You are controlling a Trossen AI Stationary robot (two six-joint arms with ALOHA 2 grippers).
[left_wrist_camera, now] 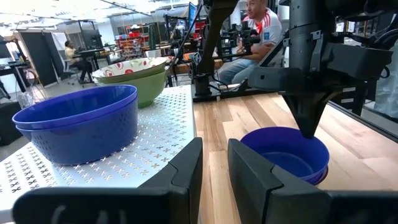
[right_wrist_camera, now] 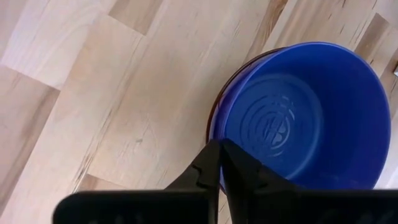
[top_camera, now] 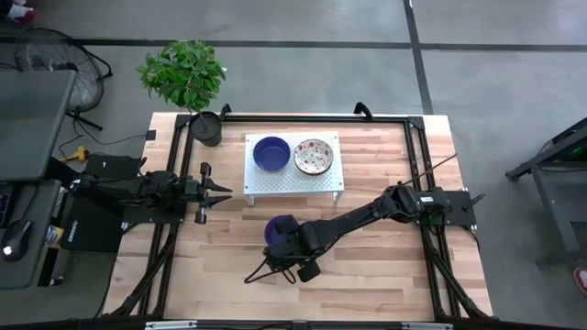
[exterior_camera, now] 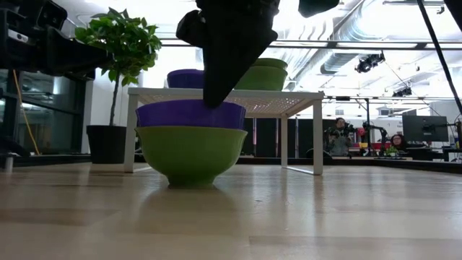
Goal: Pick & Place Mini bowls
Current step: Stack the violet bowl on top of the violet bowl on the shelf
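A deep blue mini bowl (right_wrist_camera: 305,112) sits nested in a bowl with a green outside (exterior_camera: 191,155), and the pair stands on the wooden table in front of the white rack (top_camera: 293,179). My right gripper (right_wrist_camera: 219,149) comes down on the blue bowl's near rim and is shut on it. On the rack stand a blue bowl (top_camera: 271,153) and a cream floral bowl (top_camera: 313,156); the left wrist view shows the blue one as two nested bowls (left_wrist_camera: 81,127). My left gripper (top_camera: 216,191) waits open, level, left of the rack. My right gripper pinches the blue bowl's rim (right_wrist_camera: 219,124) on the side facing the table's near edge, one finger inside the bowl and one outside. The fingers (exterior_camera: 216,90) come from above, pointing down. The bowl stays upright, nested in the green bowl that stands on the table.
A black plant pot (top_camera: 206,128) with a leafy plant stands at the table's far left corner, beside the rack. Black frame rails (top_camera: 417,156) run along the table's sides. People (left_wrist_camera: 255,31) sit at desks beyond the table. Bare wood (top_camera: 367,266) lies near the front edge.
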